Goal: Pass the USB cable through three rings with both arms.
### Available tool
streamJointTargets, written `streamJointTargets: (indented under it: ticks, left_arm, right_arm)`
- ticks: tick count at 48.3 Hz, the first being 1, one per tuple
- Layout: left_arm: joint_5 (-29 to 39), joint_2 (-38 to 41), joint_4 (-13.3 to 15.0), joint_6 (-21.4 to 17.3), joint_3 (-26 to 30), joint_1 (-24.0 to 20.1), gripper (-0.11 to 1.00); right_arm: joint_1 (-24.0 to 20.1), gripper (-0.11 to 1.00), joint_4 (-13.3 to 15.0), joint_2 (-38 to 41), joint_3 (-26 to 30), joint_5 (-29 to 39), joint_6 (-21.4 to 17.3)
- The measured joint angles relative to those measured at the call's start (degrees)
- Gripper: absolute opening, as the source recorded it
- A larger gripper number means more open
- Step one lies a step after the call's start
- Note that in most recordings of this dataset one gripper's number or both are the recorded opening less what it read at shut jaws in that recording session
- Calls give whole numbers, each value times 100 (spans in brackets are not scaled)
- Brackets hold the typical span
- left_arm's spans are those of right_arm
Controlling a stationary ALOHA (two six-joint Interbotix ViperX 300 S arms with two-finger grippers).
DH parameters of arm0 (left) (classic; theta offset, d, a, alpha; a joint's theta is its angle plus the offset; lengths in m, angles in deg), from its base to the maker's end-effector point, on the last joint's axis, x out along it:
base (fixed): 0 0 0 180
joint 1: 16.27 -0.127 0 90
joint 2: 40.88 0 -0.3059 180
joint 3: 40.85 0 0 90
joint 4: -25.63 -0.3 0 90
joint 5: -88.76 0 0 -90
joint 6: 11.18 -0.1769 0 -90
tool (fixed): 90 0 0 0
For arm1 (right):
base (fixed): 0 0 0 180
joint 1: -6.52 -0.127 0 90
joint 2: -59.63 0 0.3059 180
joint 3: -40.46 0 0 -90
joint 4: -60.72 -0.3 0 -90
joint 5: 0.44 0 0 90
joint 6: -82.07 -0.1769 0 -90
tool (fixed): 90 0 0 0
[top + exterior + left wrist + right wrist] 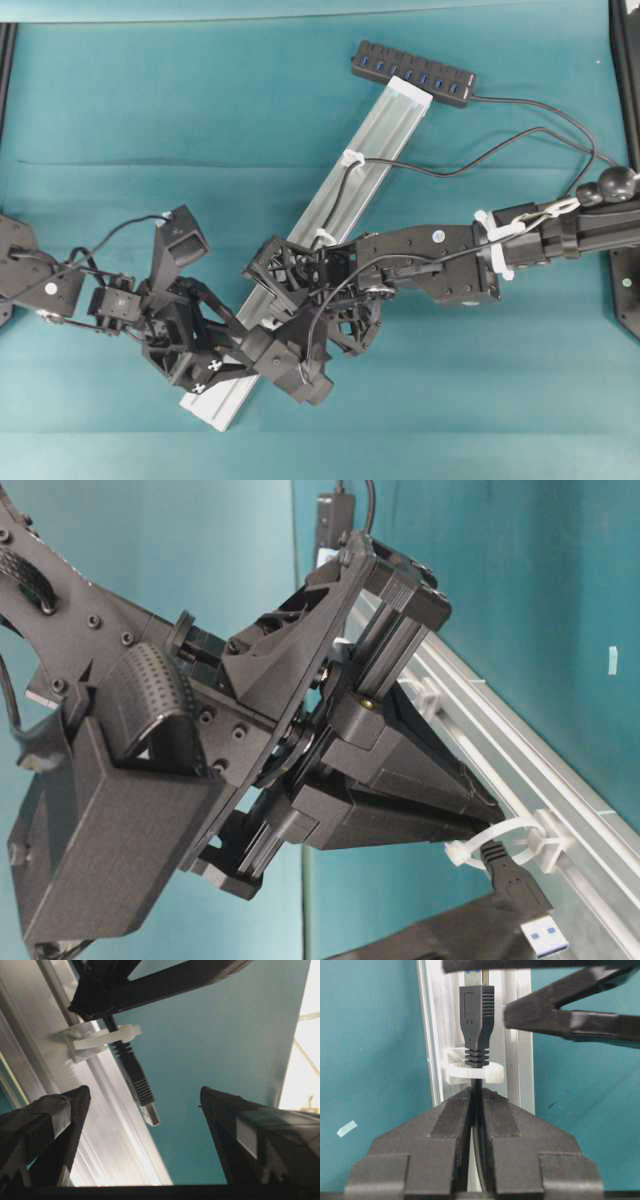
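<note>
Right pincer (476,1110) clamped shut on USB cable (477,1020); plug poked through white ring (472,1072) on silver rail (375,150). Left pincer (145,1110) gaped wide, empty, flanking plug tip above teal tabletop (150,100).

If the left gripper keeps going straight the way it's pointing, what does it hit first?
Most likely the USB plug. The open left gripper points at it, its tip poking out of the white ring on the rail. Depth is hard to judge, but nothing else shows between.
</note>
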Motion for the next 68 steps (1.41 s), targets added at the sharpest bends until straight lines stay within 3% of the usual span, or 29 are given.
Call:
streamJointTargets:
  ticks: [12,21,32,46,55,68]
  left_arm:
    - [-105,132,0,-26,0,0,95]
    - [-176,167,0,-123,9,0,85]
    - [-229,211,0,-378,123,0,65]
    - [-299,237,9,-439,158,-18,23]
    - [-299,237,0,-448,88,-26,17]
    - [-299,237,0,-448,79,-35,17]
  right_arm:
    - [9,6,0,0,18,0,9]
    - [18,6,0,0,18,0,9]
    - [44,6,0,0,18,0,0]
    - [44,6,0,-9,9,9,0]
    - [26,6,-9,-9,26,105,0]
    - [26,6,0,-18,35,123,0]
